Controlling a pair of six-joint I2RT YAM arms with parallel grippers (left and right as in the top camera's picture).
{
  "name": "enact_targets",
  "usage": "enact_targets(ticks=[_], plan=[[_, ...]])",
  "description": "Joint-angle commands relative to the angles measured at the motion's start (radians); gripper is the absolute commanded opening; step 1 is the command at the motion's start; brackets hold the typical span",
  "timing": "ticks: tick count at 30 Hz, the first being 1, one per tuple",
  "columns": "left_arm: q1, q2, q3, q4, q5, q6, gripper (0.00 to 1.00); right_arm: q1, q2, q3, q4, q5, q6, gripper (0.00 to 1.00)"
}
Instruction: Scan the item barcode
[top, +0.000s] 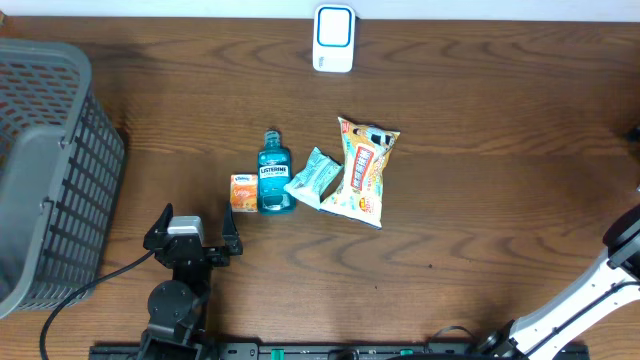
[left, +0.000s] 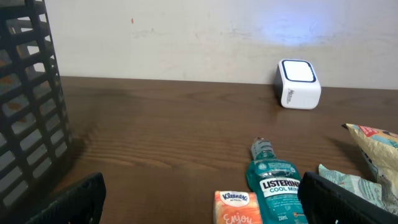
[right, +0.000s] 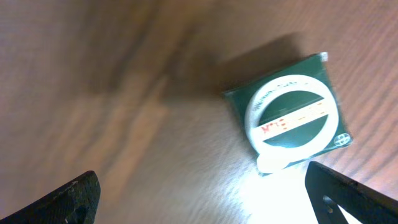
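A grey mesh basket (top: 50, 170) stands left of the left end effector (top: 196, 235); what shows of its inside is grey floor and grid wall.

The green box (right: 289, 121) lies flat on the desk (right: 124, 93), ahead and right of the right end effector (right: 202, 171), nearer its right finger and apart from it. Its white round label faces up. It looks roughly square, so it has no clear long axis. Its edges sit diagonal to the fingers, and the print slants up to the right.

The right end effector is spread wide, holding and touching nothing. The left one is also wide open and bare. Ahead and right of it a bottle (top: 274, 172) lies flat, cap pointing away toward the scanner (top: 333, 38) at the far edge. A tissue pack (top: 242, 192) lies just beside the bottle, with a teal packet (top: 313, 178) and a snack bag (top: 365, 170) farther right.
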Motion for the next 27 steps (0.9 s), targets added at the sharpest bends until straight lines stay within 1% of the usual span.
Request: enact_targets(ticks=[1,3,4,6,8,11,14,16,17,23,27], plan=[[0.004,-0.003,-0.021,-0.033,-0.006,-0.016,0.98,0.033,-0.151,0.029,0.000,-0.138,0.045,0.99],[0.004,-0.004,-0.021,-0.033,-0.006,-0.016,0.98,0.061,-0.203,0.029,-0.014,-0.181,0.064,0.99],[0.004,-0.004,-0.021,-0.033,-0.006,-0.016,0.98,0.098,-0.249,0.029,-0.037,-0.204,0.087,0.99],[0.004,-0.003,-0.021,-0.033,-0.006,-0.016,0.98,0.149,-0.288,0.029,-0.068,-0.210,0.106,0.99],[0.004,-0.003,-0.021,-0.033,-0.006,-0.016,0.98,0.212,-0.317,0.029,-0.104,-0.209,0.121,0.99],[0.004,-0.003,-0.021,-0.033,-0.006,-0.016,0.98,0.349,-0.340,0.029,-0.170,-0.209,0.155,0.99],[0.004,-0.003,-0.021,-0.033,-0.006,-0.016,0.98,0.494,-0.337,0.026,-0.250,-0.192,0.184,0.99],[0.004,-0.003,-0.021,-0.033,-0.006,-0.016,0.98,0.603,-0.328,0.022,-0.312,-0.163,0.237,0.99],[0.004,-0.003,-0.021,-0.033,-0.006,-0.016,0.98,0.697,-0.313,0.019,-0.351,-0.169,0.274,0.99],[0.004,-0.003,-0.021,-0.033,-0.006,-0.016,0.98,1.027,-0.232,0.019,-0.377,-0.175,0.272,0.99],[0.004,-0.003,-0.021,-0.033,-0.006,-0.016,0.98,1.178,-0.184,0.019,-0.372,-0.064,0.284,0.99]])
